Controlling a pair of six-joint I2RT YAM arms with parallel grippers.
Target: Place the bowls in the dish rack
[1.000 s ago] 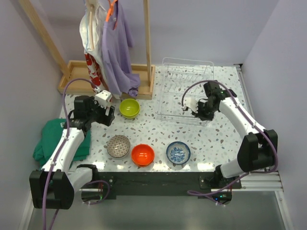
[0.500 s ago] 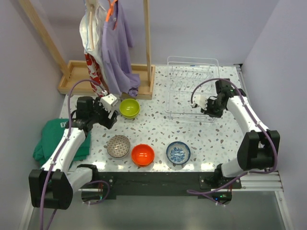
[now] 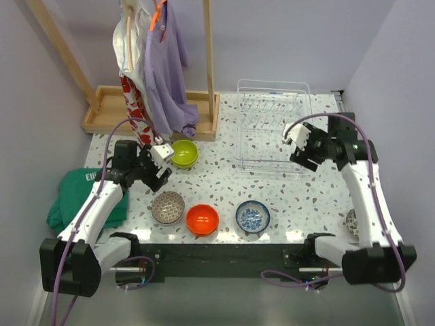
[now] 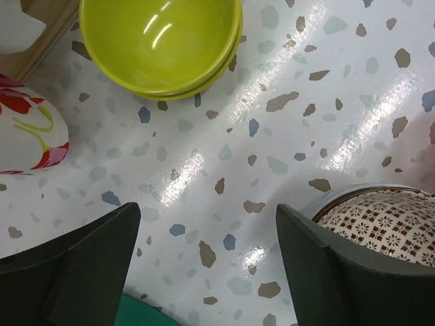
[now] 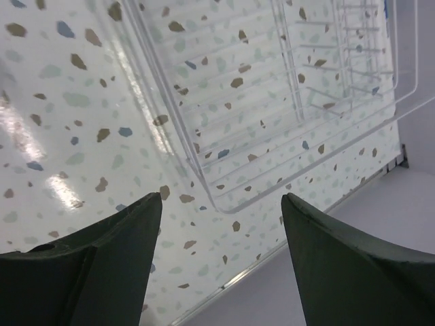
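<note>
Now: my left gripper [image 3: 163, 168] apart, empty, low between green bowl [image 3: 183, 152] and speckled bowl [image 3: 167, 206], likely set to straddle green rim. My right gripper [image 3: 298, 146] apart, empty, beside rack [image 3: 265, 165], near right corner. Orange bowl [image 3: 202, 219], blue bowl [image 3: 252, 216] on tabletop [image 3: 306, 197]; rack holds none.

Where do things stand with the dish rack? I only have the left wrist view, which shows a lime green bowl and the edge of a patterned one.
Observer: The top view shows the dish rack at the far right of the table, with no bowl in it.
Operator: Are there more bowls than my two?
Observer: Yes. An orange-red bowl and a blue-patterned bowl sit along the near edge, in a row with your patterned one.
Operator: What is the right arm doing?
Observer: The right fingers are open by the rack's near right corner, with nothing clamped between them.
</note>
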